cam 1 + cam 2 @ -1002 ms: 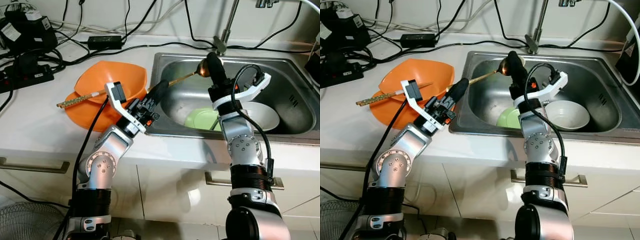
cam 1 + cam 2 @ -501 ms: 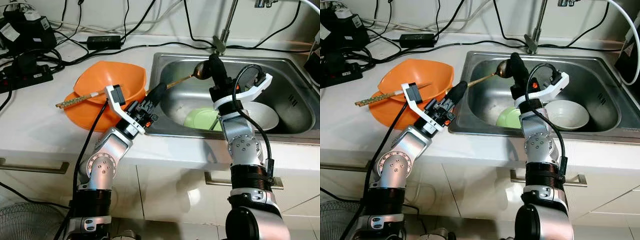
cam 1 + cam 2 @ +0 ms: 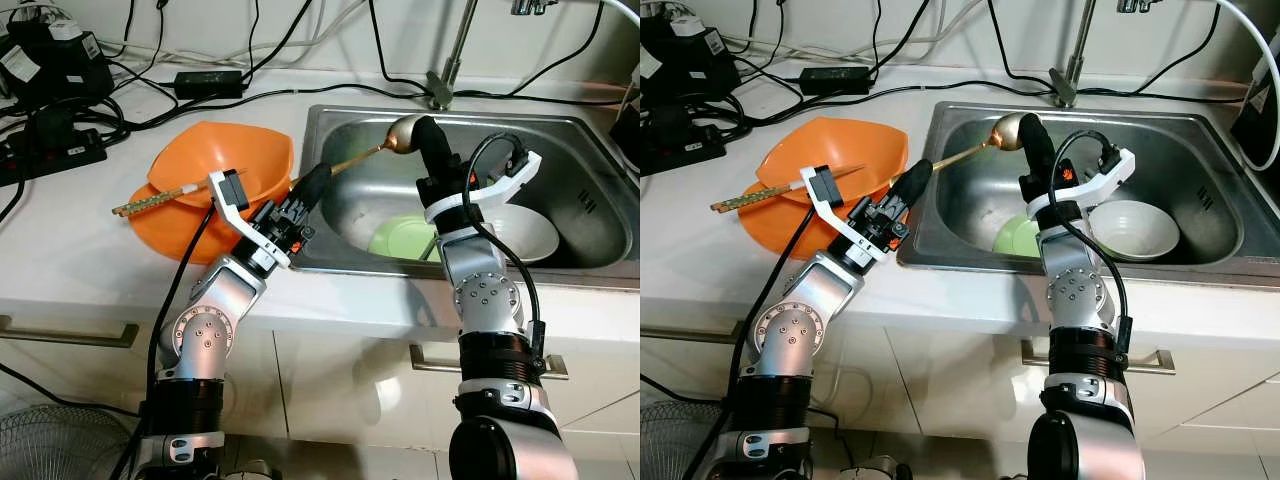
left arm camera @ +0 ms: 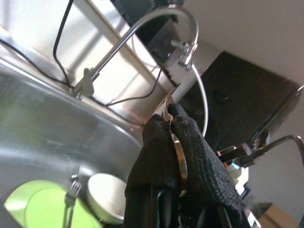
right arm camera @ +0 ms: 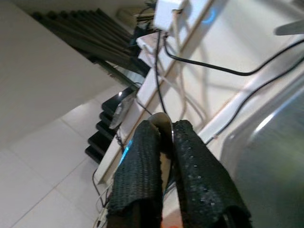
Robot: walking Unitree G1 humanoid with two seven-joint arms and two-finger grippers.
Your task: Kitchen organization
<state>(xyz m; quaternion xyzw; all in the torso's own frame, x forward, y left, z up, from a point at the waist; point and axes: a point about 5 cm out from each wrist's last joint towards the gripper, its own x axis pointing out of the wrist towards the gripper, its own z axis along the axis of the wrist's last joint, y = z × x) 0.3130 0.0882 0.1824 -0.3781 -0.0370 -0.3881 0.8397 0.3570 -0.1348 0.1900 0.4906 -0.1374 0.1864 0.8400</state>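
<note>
Both end effectors (image 3: 312, 182) (image 3: 425, 132) pinch slender brass ladle (image 3: 398, 136)

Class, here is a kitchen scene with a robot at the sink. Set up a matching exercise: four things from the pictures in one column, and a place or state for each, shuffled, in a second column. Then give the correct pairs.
Things:
1. spoon
2. green plate
3. orange bowl
4. white bowl

Places or states:
A. on the counter, with chopsticks lying across it
B. on the sink floor, right of the green plate
C. held over the sink by both grippers, the left gripper on the handle and the right gripper at the bowl end
D. on the sink floor, with a fork on it

Pairs: 1-C, 2-D, 3-A, 4-B
</note>
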